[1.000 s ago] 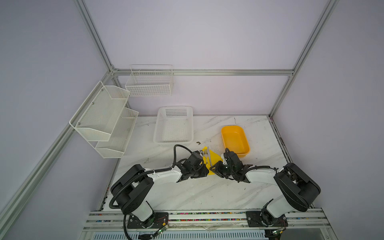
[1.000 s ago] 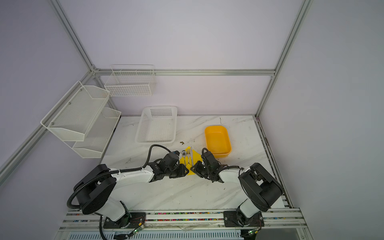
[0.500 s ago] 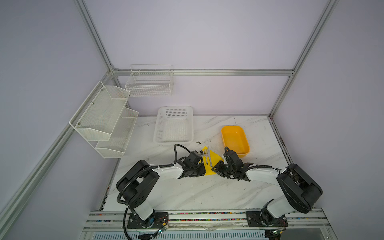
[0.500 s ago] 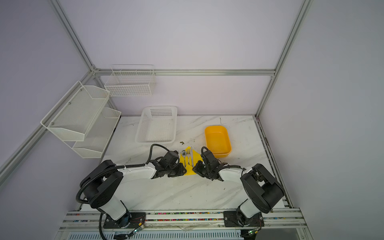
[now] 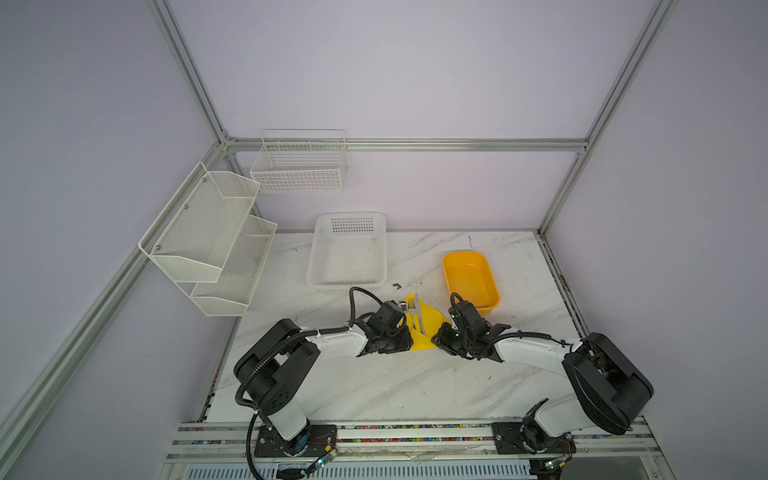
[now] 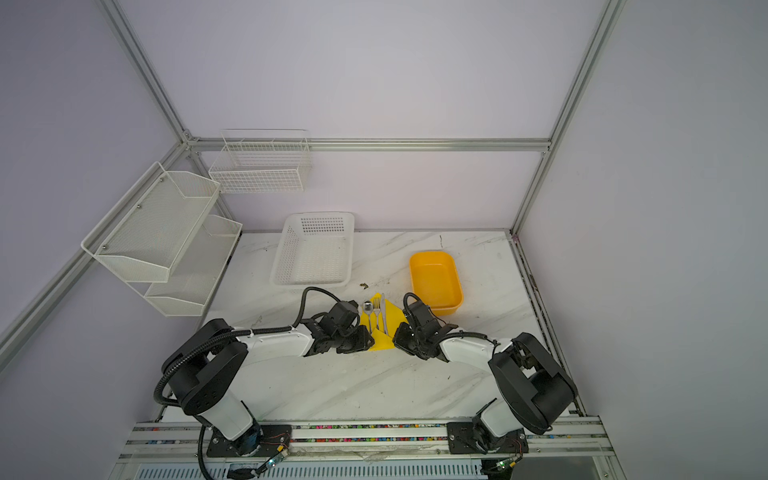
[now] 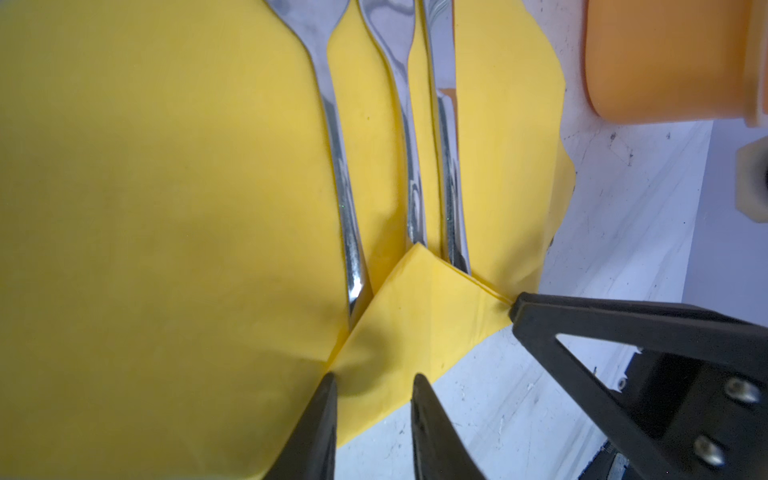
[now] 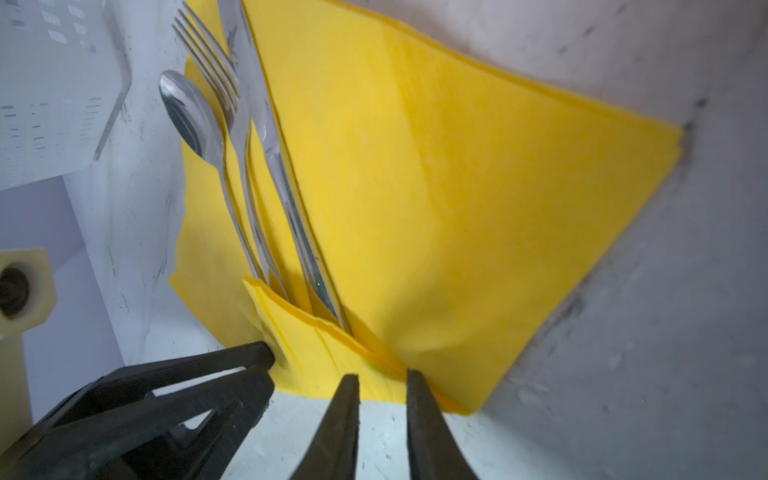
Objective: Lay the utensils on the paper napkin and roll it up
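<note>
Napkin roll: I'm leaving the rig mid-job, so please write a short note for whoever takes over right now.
Left gripper: narrowly open at one end of the folded flap.
Right gripper: narrowly open at its other end.
Utensils: side by side on the napkin, handles under the flap.
Done: utensils placed, corner folded over them.
To do: roll the napkin up.

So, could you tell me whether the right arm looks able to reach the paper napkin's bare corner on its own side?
Probably yes: the right claw sits at the near edge of the paper napkin, the utensils lie on its other half, and nothing rests on or blocks that corner.
</note>
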